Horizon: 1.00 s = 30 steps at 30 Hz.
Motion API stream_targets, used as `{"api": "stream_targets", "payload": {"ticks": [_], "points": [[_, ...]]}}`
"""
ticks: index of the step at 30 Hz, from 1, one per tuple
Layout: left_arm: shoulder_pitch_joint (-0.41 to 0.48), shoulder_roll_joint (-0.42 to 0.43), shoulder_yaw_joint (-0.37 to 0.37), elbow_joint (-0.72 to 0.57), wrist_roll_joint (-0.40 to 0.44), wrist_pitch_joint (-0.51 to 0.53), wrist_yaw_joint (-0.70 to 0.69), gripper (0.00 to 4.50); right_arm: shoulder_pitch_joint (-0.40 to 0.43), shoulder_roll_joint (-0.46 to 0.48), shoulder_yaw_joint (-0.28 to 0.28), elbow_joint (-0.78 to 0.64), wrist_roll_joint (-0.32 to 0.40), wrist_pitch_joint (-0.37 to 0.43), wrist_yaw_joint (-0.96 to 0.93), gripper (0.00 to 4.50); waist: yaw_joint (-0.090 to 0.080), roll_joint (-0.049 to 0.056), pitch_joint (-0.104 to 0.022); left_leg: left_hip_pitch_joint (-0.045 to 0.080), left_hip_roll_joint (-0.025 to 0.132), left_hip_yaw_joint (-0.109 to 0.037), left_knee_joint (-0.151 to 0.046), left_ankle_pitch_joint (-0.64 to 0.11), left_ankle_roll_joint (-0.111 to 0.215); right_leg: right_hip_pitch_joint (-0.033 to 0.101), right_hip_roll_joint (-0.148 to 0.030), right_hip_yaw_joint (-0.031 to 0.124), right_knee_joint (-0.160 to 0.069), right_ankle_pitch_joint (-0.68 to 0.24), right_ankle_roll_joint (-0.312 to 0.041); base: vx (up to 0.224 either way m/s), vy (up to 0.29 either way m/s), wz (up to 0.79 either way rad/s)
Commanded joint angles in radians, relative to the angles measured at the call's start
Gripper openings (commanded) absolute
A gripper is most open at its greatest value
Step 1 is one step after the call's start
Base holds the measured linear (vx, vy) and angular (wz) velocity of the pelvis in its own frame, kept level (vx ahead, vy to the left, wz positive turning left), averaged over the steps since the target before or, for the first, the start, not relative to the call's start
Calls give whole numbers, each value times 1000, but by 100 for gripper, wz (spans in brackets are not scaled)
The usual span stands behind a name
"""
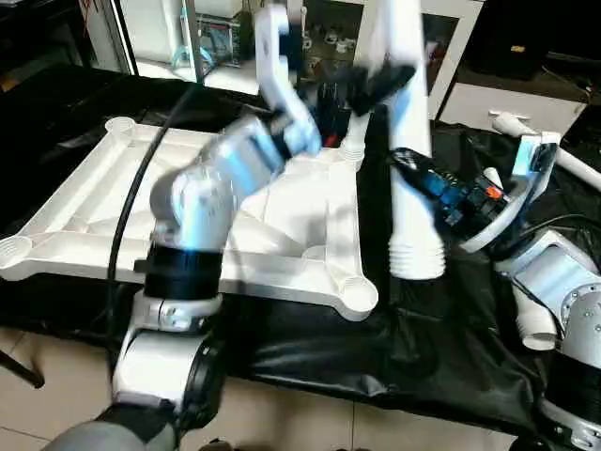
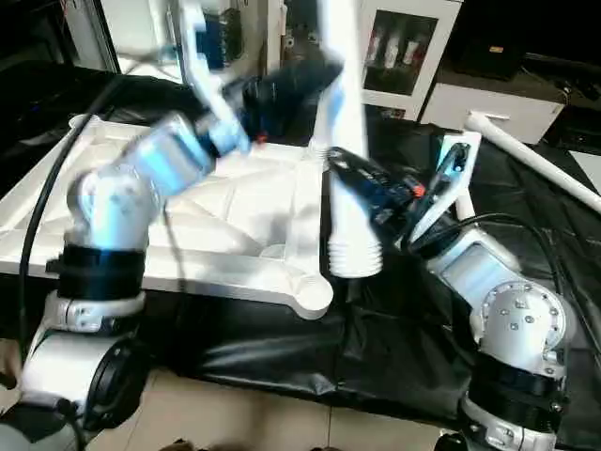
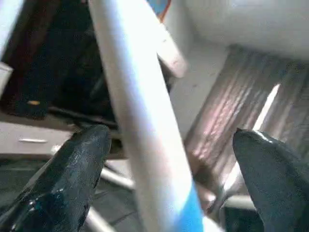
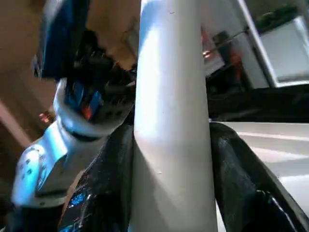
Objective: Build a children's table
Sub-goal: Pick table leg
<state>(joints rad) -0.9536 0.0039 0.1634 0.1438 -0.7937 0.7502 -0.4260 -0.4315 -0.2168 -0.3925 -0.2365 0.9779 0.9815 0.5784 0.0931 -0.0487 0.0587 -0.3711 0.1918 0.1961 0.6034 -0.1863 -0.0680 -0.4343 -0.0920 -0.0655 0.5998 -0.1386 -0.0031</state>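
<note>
The children's table's white tabletop (image 1: 282,272) lies underside up on black cloth, its X ribs and round corner sockets showing. One white leg (image 1: 406,132) stands upright in the air just right of the tabletop. Its ribbed end (image 1: 416,258) hangs above the cloth beside the near right corner socket (image 1: 359,293). My right gripper (image 4: 174,145) is shut on this leg around its middle, a black finger (image 4: 116,164) pressed on each side. Higher up, my left gripper (image 3: 171,137) is open, its fingers (image 3: 82,159) spread wide on either side of the leg without touching it.
Black cloth (image 1: 413,348) covers the work surface down to its front edge, with tiled floor below. Two more white legs (image 1: 568,164) (image 1: 531,324) lie at the right by my right arm. Cabinets and shelves stand behind the tabletop.
</note>
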Motion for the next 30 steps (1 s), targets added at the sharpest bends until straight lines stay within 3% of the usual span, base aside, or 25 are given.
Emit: {"api": "stream_targets", "payload": {"ticks": [1, 4, 8, 12, 14, 19, 23, 28, 30], "points": [[-11, -9, 14, -9, -28, 49, 23, 450, 12, -16, 11, -38, 24, 18, 15, 180, 5, -8, -75, 5, 20, -13, -66, -175, 6, 61, -39, 28, -80, -370, -104, 0, 0, 0], [-11, -24, 30, -17, -65, 97, 44, 450, 20, -25, 20, -51, 43, 26, 16, 180, 7, -7, -77, 2, 20, -14, -66, -148, 7, 62, -38, 27, -78, -337, -99, 0, 0, 0], [-4, -32, 42, -29, -125, 150, 61, 450, 25, -34, 28, -60, 64, 29, 12, 180, 10, -6, -78, 2, 20, -13, -65, -129, 9, 65, -38, 27, -71, -289, -119, 0, 0, 0], [15, -20, 11, -43, -84, 150, 56, 450, 31, -54, 66, -71, 18, 9, 9, 180, 11, -6, -75, 1, 21, -13, -66, -131, 8, 66, -38, 28, -76, -303, -108, 0, 0, 0], [18, -18, 11, -48, -80, 154, 61, 450, 35, -62, 90, -81, -6, 0, 5, 180, 12, -7, -74, 1, 21, -14, -68, -139, 0, 66, -39, 28, -79, -327, -87, 0, 0, 0], [16, -18, 18, -48, -90, 152, 79, 450, 39, -68, 113, -85, -9, -10, -3, 180, 13, -6, -72, 1, 21, -16, -69, -159, -7, 62, -39, 27, -84, -364, -66, 0, 0, 0], [15, -20, 24, -47, -94, 150, 81, 450, 44, -72, 126, -78, -16, -17, -7, 180, 12, -7, -74, 1, 21, -16, -68, -151, -7, 62, -39, 27, -81, -342, -68, 0, 0, 0], [21, -12, 16, -39, -56, 130, 101, 450, 49, -120, 250, -98, -249, -151, -49, 180, 13, -4, -72, -3, 22, -18, -69, -136, -22, 64, -40, 29, -78, -313, -64, 0, 0, 0], [17, -15, 32, -18, -44, 111, 129, 450, 45, -137, 332, -111, -380, -253, -76, 180, 9, -5, -71, -1, 20, -17, -69, -148, -26, 63, -39, 29, -80, -337, -55, 0, 0, 0]]}}
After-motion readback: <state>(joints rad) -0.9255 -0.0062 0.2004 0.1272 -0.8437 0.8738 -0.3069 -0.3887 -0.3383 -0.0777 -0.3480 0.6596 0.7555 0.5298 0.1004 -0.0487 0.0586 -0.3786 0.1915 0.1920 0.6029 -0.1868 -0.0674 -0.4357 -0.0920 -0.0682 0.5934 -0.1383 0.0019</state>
